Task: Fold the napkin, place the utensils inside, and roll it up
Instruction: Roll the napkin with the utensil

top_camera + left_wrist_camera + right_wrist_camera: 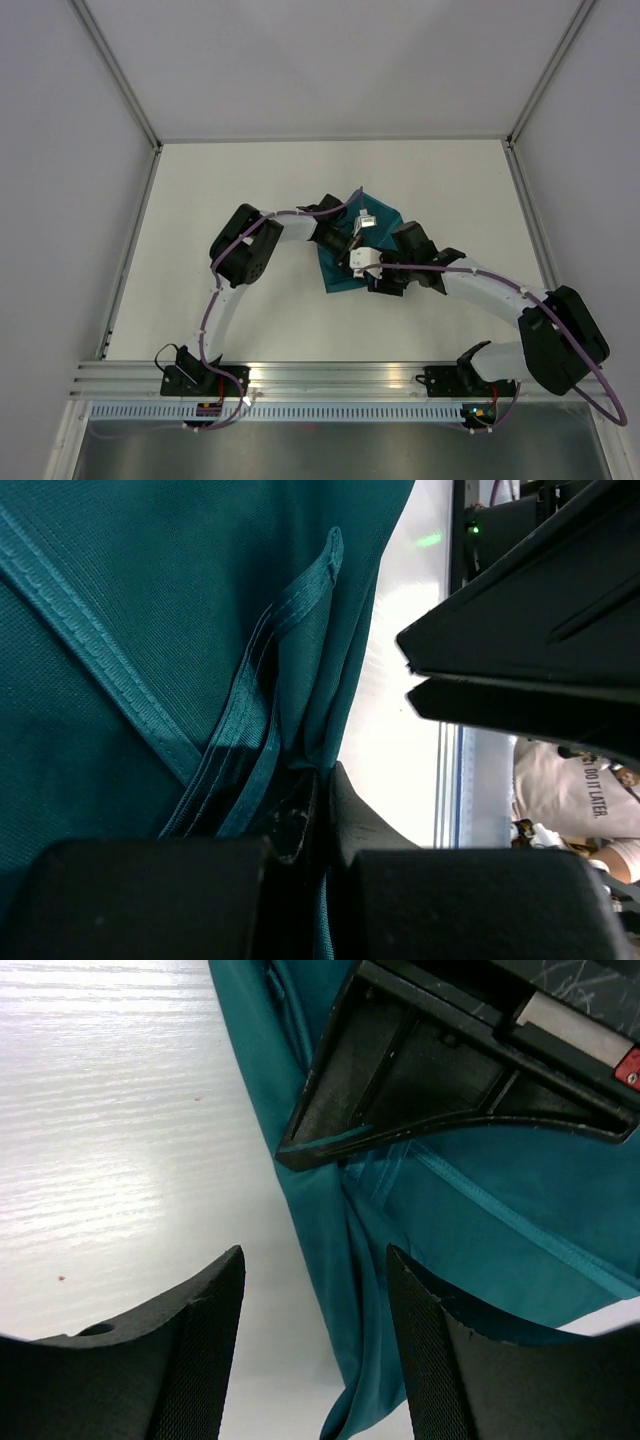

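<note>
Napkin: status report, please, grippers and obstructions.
Left gripper shut on napkin hem. Right gripper open, empty, over napkin edge. Napkin folded in layers. No utensils in view.

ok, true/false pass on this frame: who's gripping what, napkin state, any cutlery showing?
1. The left gripper is shut on a fold of the napkin. True.
2. The right gripper is clamped on the napkin. False: its jaws stand open, and the napkin's edge runs under the gap between them.
3. The napkin lies spread flat as a full square. False: it is gathered into layers with overlapping hems.
4. Both grippers are at the napkin, close to each other. True.
5. A knife lies in plain sight beside the napkin. False: no cutlery shows on the table in any view.
</note>
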Tool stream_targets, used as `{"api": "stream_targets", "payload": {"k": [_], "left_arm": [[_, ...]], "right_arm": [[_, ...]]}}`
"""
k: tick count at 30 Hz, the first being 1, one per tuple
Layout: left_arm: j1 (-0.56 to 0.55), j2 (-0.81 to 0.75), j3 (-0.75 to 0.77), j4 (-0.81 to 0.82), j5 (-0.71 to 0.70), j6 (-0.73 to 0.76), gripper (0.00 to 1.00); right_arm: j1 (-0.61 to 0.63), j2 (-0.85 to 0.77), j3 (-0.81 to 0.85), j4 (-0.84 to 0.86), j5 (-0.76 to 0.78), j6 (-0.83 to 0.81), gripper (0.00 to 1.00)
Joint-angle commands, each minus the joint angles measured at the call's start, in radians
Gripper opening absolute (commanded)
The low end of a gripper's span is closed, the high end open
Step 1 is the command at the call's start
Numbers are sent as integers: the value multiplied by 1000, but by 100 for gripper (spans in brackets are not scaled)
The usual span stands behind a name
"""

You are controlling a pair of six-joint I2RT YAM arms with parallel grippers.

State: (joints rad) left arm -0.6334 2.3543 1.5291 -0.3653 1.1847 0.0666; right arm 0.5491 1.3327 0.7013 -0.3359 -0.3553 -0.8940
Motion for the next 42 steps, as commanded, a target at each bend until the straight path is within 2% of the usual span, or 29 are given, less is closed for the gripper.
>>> {"api": "stream_targets", "payload": {"k": [1,12,15,20,22,29,33,42], "left_arm": [[6,62,-7,-38,-68,18,2],[14,77,-4,-69,-65,38,2],[15,77,-3,-73,-65,42,2],[18,69,-1,-87,-73,55,2],[21,63,-1,-87,-74,55,5],[29,-1,-10,-86,-106,55,26],[37,-62,-27,-64,-118,38,36],[75,-196,-112,45,-218,-54,41]], "right_arm": [[41,29,-29,155,94,-46,65],[87,115,-54,216,153,-75,65],[92,152,-43,201,153,-82,59],[92,189,-22,157,147,-92,43],[92,204,-10,123,144,-92,35],[87,240,27,11,102,-86,29],[68,283,92,-89,23,-91,24],[-6,414,251,-316,-114,-143,23]]}}
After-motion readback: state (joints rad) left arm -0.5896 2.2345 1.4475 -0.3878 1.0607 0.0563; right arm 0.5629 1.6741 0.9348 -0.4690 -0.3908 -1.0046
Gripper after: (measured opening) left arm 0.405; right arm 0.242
